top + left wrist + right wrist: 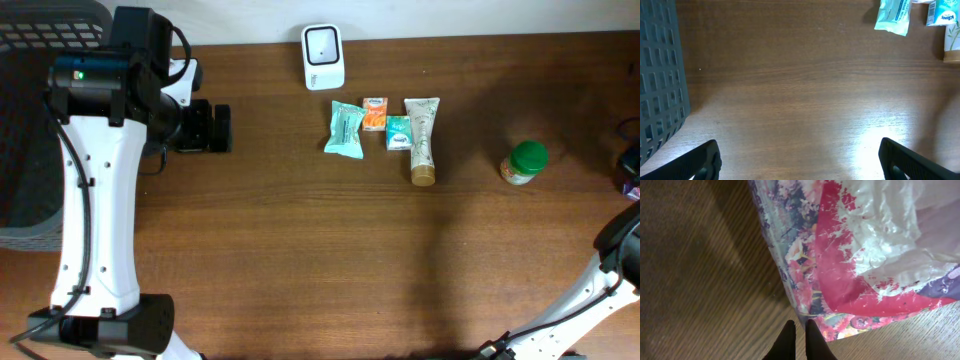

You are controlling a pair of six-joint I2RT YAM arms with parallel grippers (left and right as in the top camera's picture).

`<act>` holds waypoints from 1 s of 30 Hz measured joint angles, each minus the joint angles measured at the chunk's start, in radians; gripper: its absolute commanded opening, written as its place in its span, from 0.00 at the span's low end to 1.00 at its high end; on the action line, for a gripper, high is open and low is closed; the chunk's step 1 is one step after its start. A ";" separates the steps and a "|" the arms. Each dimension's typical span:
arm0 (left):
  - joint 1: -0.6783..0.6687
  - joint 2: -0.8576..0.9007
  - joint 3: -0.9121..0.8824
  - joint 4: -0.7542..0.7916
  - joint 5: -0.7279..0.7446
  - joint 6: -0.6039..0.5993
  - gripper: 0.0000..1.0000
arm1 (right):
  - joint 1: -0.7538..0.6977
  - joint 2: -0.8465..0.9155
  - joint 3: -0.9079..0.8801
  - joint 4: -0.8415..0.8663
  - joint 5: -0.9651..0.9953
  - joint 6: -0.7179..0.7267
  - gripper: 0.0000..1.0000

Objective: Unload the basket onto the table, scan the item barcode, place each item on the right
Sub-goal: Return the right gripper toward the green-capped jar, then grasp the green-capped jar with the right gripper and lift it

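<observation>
Left gripper (pixel 215 128) hovers over the far left of the brown wooden desk (pixel 300 250), its two black fingers spread wide and released, holding nothing, beside a dark mesh basket (pixel 660 75). Right gripper (pixel 800 339) is clenched on nothing, its tips just beside a crumpled red-and-white floral plastic bag (pixel 850 255). At the far centre lie a teal packet (pixel 344 130), small orange packet (pixel 375 112), small teal-and-white packet (pixel 398 133) and gold-capped cream tube (pixel 422 140), with a green-lidded jar (pixel 523 162) apart to their right and a white barcode scanner (pixel 323 57) just beyond.
</observation>
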 measured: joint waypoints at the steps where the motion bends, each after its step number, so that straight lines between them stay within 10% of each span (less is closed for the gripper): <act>1: 0.000 0.000 0.000 0.000 0.000 0.000 0.99 | 0.000 0.000 0.000 -0.001 -0.010 0.000 0.04; 12: 0.000 0.000 0.000 0.000 0.000 0.000 0.99 | 0.220 0.000 0.078 -0.116 -0.311 -0.062 0.12; 17: 0.000 0.000 0.000 -0.001 0.000 0.000 0.99 | 0.263 -0.013 0.377 -0.391 -0.324 -0.068 0.53; 19: 0.000 0.000 0.000 0.000 0.000 0.000 0.99 | 0.278 -0.022 0.473 -0.493 -0.330 -0.066 0.99; 30: 0.000 0.000 0.000 0.000 0.000 0.000 0.99 | 0.418 -0.027 0.286 -0.547 -0.125 -0.068 0.99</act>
